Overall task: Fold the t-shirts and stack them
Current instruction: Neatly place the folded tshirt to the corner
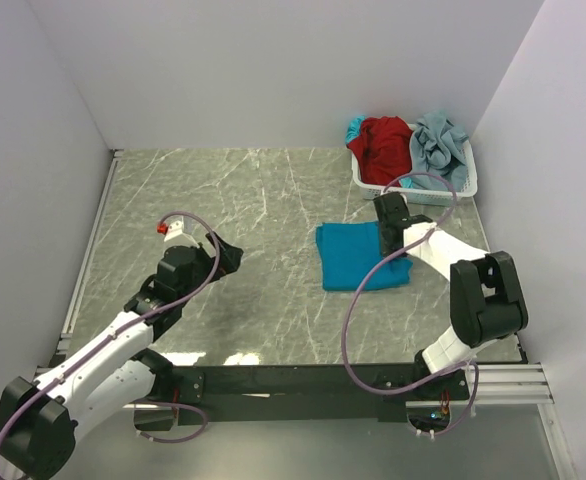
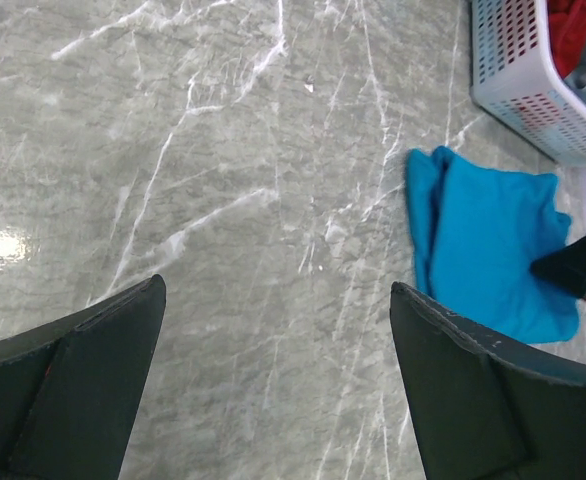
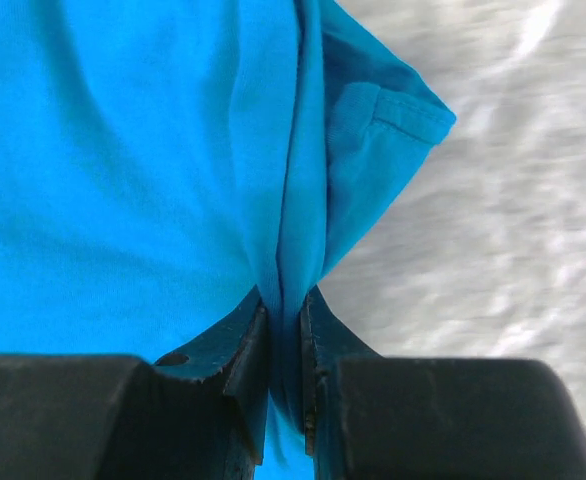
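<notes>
The teal-blue t-shirt lies folded into a rough square on the marble table, right of centre; it also shows in the left wrist view. My right gripper is at its right edge, about midway along, shut on a pinched fold of the teal cloth. My left gripper is open and empty, well to the left of the shirt, over bare table. The red t-shirt and the pale grey-blue t-shirt lie bunched in the white basket.
The white lattice basket stands at the back right, just beyond the right gripper, and shows in the left wrist view. Grey walls close the table on three sides. A metal rail runs along the left edge.
</notes>
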Robot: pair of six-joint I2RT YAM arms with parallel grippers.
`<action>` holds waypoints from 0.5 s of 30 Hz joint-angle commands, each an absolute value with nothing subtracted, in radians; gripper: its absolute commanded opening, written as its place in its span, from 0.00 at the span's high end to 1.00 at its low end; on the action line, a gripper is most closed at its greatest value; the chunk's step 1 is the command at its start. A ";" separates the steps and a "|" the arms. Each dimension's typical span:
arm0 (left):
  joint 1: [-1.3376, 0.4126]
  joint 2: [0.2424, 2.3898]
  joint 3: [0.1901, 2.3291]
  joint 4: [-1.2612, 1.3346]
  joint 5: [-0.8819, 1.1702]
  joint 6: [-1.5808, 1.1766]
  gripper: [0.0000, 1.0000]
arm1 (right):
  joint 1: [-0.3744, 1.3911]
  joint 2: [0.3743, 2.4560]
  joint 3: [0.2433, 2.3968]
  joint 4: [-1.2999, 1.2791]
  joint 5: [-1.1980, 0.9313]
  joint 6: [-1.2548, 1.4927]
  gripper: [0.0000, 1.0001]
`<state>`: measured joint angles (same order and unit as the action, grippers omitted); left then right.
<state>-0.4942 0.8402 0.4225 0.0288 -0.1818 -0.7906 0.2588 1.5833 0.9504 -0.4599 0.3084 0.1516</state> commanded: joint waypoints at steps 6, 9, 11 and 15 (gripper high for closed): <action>-0.495 0.835 0.434 0.077 -0.202 -0.753 0.01 | 0.072 1.588 0.997 -0.394 0.414 0.008 0.94; -0.495 0.819 0.431 0.063 -0.216 -0.746 0.01 | 0.006 1.611 1.014 -0.362 0.442 -0.037 0.94; -0.495 0.810 0.430 0.058 -0.239 -0.752 0.01 | -0.035 1.638 1.025 -0.335 0.457 -0.051 0.94; -0.495 0.801 0.420 0.052 -0.264 -0.750 0.01 | -0.087 1.689 1.051 -0.255 0.505 -0.104 0.91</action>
<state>-0.4942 0.8219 0.4225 0.0326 -0.2211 -0.7704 -0.0517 1.6581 0.9920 -0.3534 0.4366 -0.0414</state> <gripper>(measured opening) 0.995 0.194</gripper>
